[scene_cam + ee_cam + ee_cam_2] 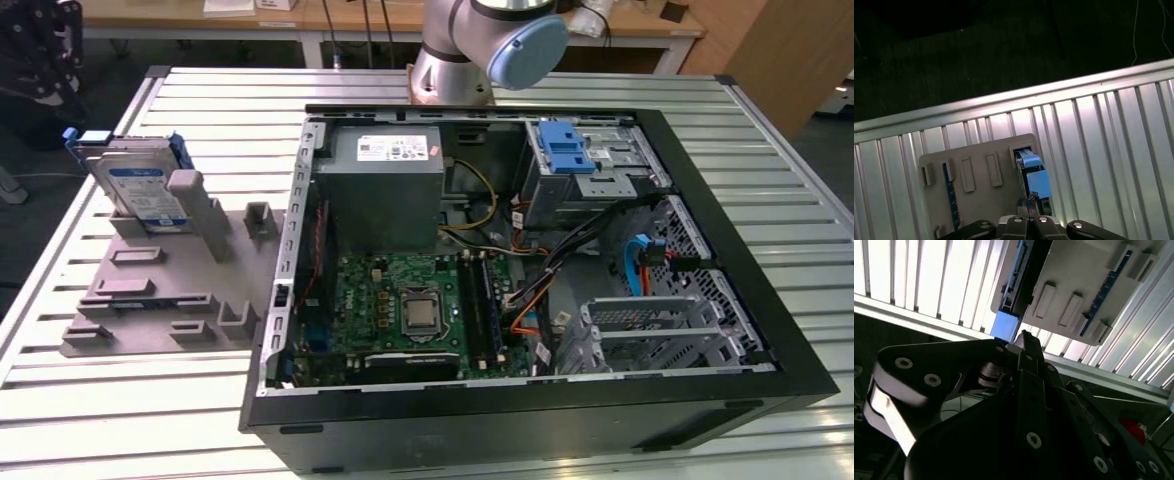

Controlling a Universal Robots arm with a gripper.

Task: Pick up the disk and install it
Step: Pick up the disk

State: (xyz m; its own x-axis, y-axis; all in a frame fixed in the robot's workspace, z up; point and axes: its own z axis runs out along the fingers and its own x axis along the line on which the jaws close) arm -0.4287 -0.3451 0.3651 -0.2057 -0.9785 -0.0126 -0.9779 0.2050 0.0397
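The disk (144, 190) stands upright on its edge in a slot at the far end of a grey stand (160, 290), on the slatted surface (134, 400) at the exterior view's left. In the first wrist view the end effector (1029, 210) hangs straight above it, looking down on the disk's thin blue upper edge, which runs lengthwise towards it. The end effector is shut; it grips nothing visible. The open computer case (534, 420) lies just beside the stand, on the exterior view's right.

Slatted table (120, 400) carries computer case (534, 405) and grey holder (147, 290).
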